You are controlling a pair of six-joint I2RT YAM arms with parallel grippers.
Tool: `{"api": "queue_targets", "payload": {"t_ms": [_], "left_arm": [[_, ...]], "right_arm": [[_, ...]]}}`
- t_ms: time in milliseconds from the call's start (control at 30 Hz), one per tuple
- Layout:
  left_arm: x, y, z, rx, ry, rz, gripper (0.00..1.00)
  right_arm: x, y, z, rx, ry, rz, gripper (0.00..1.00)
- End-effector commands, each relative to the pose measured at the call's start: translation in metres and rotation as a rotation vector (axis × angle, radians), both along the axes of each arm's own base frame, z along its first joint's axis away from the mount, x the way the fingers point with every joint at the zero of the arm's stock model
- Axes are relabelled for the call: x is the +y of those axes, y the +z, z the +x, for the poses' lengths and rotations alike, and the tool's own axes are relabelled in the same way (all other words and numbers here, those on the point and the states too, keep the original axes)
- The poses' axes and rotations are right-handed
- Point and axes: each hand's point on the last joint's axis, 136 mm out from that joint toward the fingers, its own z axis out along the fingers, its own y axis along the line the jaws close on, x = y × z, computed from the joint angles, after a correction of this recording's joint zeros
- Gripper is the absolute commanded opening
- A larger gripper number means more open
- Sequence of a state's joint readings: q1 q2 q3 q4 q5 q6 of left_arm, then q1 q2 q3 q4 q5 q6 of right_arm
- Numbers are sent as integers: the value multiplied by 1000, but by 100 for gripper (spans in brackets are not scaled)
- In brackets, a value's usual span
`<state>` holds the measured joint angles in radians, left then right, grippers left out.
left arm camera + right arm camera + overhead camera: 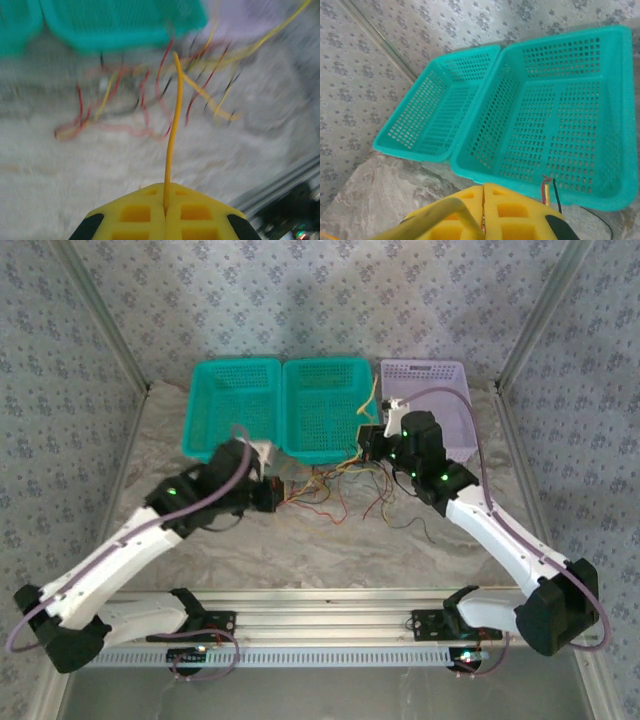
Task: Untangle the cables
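The cables (330, 485) lie as a loose tangle of thin yellow, red and black wires on the marble table, just in front of the teal baskets. My left gripper (272, 492) sits at the tangle's left edge. In the left wrist view it (165, 207) is shut on one yellow cable (172, 125), which rises straight out of the seam toward the blurred tangle (150, 100). My right gripper (368, 440) hovers at the tangle's upper right. In its wrist view it (483, 189) is shut, with a yellow cable (445, 207) looping in front and running into the seam.
Two teal baskets (235, 405) (325, 405) stand side by side at the back. A lilac basket (430, 380) stands to their right, partly behind the right arm. Red, yellow and black wire ends (548, 187) stick up beside the right fingers. A metal rail (330, 625) runs along the near edge.
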<state>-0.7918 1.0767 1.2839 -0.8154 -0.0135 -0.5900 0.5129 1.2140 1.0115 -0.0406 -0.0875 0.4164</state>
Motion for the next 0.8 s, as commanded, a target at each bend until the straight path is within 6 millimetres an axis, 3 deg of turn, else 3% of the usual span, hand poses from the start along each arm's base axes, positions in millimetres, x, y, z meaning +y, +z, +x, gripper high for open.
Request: {"api": "queue_targets", "payload": {"t_ms": [0, 233, 533, 633, 767], "left_arm": [[36, 47, -1, -107, 34, 81, 0], [77, 168, 30, -408, 197, 92, 0], [111, 273, 83, -715, 435, 138, 0], [127, 314, 87, -826, 512, 134, 0], [145, 370, 78, -985, 600, 100, 0]], "right_arm": [[-12, 4, 0, -15, -54, 42, 0], [-14, -21, -7, 32, -58, 49, 0], [-7, -34, -18, 52, -24, 29, 0], [-4, -35, -21, 52, -11, 23, 0], [-2, -35, -24, 48, -1, 11, 0]]}}
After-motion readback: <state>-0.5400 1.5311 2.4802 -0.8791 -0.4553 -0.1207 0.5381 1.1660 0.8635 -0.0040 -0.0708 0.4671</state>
